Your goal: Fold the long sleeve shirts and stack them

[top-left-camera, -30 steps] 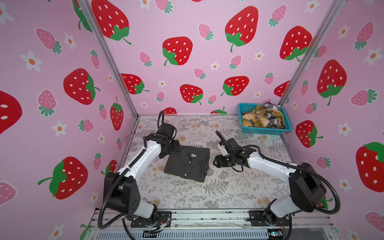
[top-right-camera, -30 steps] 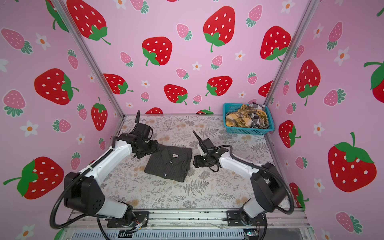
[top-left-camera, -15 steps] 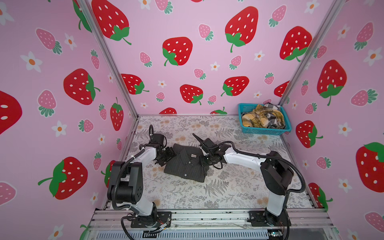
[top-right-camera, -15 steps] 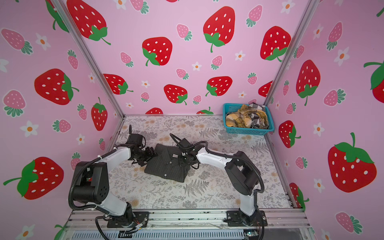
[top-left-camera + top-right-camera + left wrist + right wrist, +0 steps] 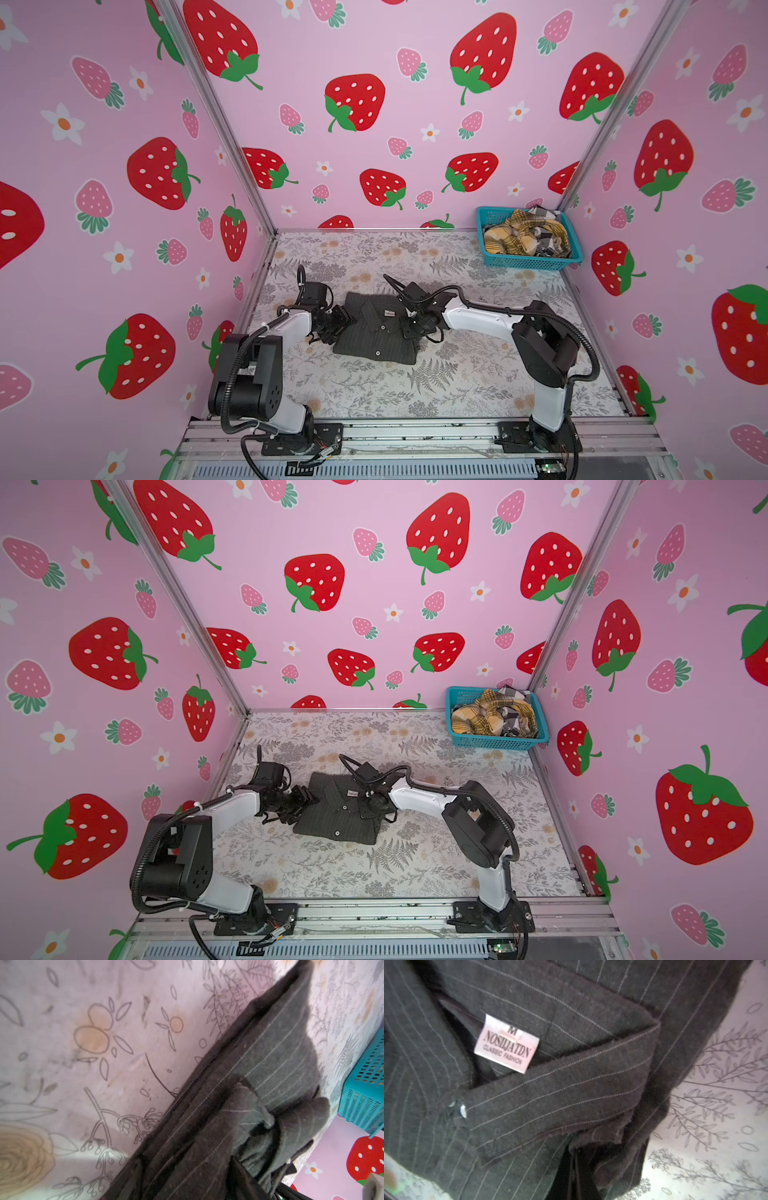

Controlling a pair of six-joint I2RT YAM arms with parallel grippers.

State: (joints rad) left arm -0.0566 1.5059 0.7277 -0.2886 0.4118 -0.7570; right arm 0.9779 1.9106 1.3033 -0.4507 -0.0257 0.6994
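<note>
Pinstriped shirt point(image 5: 376, 332), label point(image 5: 506, 1043) legible only in right wrist view; right fingers point(image 5: 409, 329) together, left fingers point(image 5: 341, 321) unclear.

Floral-print table point(image 5: 457, 386) carries a folded charcoal pinstripe shirt point(image 5: 376, 340) and a turquoise basket point(image 5: 528, 262)

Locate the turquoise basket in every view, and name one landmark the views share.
Both top views: basket in the back right corner of the table.
Left wrist: basket partly in frame, beyond the pinstriped shirt.
Right wrist: not in it.
Shared landmark: the pinstriped shirt, seen in all four views.
</note>
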